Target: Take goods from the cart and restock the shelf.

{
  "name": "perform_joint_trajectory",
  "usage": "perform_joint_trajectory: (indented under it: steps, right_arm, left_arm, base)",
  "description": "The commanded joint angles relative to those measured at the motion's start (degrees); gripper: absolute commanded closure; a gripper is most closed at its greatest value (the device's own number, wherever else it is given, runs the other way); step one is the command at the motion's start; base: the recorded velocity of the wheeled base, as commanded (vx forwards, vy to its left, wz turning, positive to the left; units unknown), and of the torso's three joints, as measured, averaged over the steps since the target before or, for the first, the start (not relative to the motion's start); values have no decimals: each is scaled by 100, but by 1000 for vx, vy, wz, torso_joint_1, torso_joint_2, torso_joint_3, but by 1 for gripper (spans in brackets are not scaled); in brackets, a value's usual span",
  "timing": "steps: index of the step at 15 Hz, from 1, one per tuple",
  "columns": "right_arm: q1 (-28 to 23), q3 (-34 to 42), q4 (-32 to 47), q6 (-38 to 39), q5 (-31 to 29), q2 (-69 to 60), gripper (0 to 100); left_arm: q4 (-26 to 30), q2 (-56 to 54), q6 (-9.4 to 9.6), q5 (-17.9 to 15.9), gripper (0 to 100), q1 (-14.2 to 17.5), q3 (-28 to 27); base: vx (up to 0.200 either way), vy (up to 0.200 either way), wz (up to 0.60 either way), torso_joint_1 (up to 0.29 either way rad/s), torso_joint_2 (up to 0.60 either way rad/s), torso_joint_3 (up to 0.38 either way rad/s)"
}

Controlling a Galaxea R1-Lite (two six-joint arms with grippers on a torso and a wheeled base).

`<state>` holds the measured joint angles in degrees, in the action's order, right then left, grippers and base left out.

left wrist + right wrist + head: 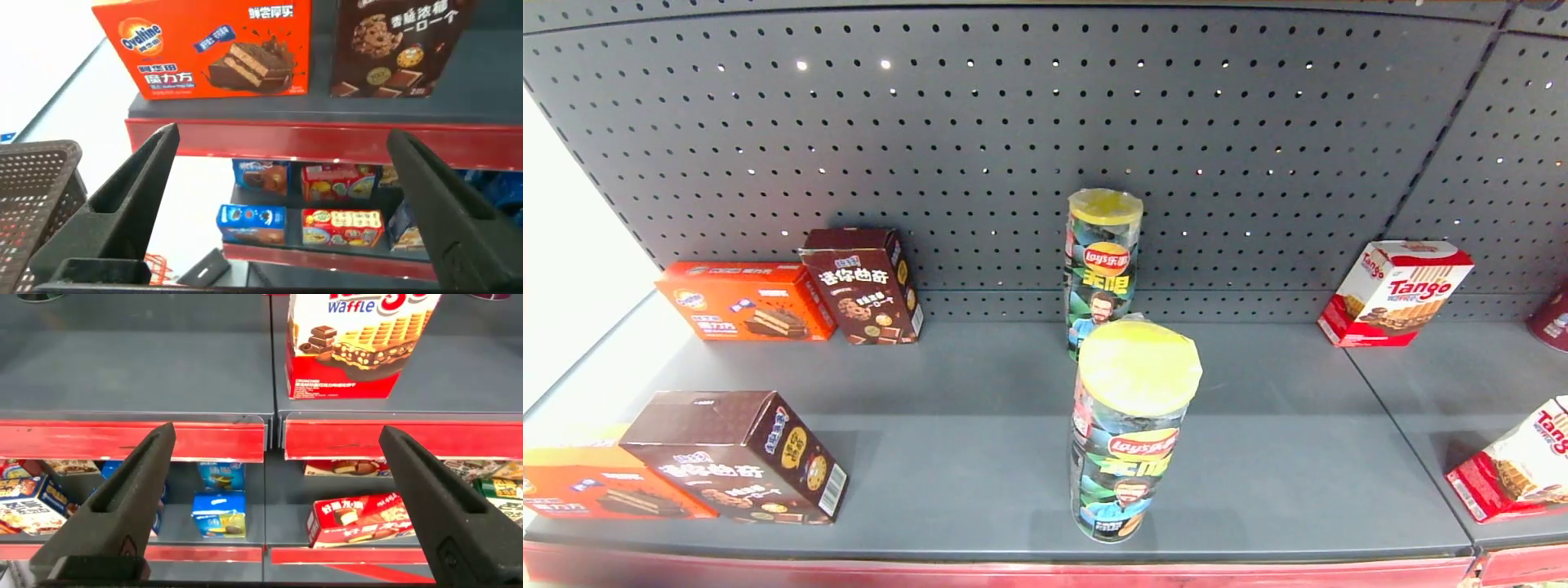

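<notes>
Looking down in the head view, the shelf (980, 425) already holds a front chip can (1127, 441) near the lip and a rear chip can (1101, 269) against the back panel. An orange box (596, 486) lies to my left and a wafer box (1515, 469) to my right. I judge such cans light, stiff, smooth and easily tipped, so I'd hold them mid-body.

In the left wrist view my left gripper (282, 135) is spread wide and holds nothing. It faces the orange box, with the mesh cart basket (33, 188) beside it, its contents hidden.

In the right wrist view my right gripper (278, 431) also gapes bare, facing the wafer box.
</notes>
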<state>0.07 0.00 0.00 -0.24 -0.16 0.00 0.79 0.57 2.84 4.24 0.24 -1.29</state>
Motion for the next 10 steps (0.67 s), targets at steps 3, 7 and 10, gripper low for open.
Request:
perform_joint_trajectory:
  steps: [3,7,10]
  right_arm:
    - [1,0,0,-2,-2,9,0]
    - [1,0,0,-2,-2,0,0]
    - [1,0,0,-2,-2,0,0]
  left_arm:
    - [-35,-57,76,-934,0,-33,120]
    - [-62,-57,-56,-837,0,-24,129]
    - [-62,-57,-56,-837,0,-24,129]
  base:
    - [0,0,0,0,0,0]
    - [0,0,0,0,0,0]
    - [0,0,0,0,0,0]
